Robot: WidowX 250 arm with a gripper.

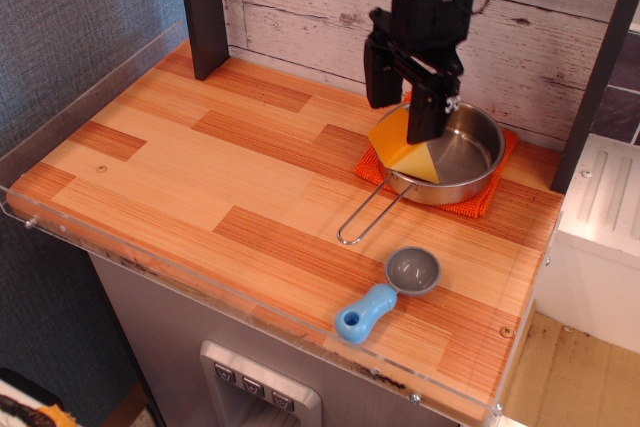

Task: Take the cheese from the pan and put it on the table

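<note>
Arm: black, coming down from the top of the view in front of the whitewashed plank wall, over the back right part of the bench (190, 187).
Jaws: the gripper (405, 117) has its two dark fingers spread apart with nothing between them (one finger left of the cheese's top edge, the other overlapping its upper right corner in this view); whether either touches the cheese cannot be told.
Cheese: the cheese (402, 150) is a yellow-orange wedge propped on the left rim of the pan, tilted, with a darker orange face on its left.
Pan: the pan (470, 152) is round shiny steel, sitting on an orange mat (480, 201) near the back right; its wire loop handle points toward the front left across the wood.
Scoop: a small grey scoop (400, 284) with a blue handle lies near the front edge, apart from the pan handle.
</note>
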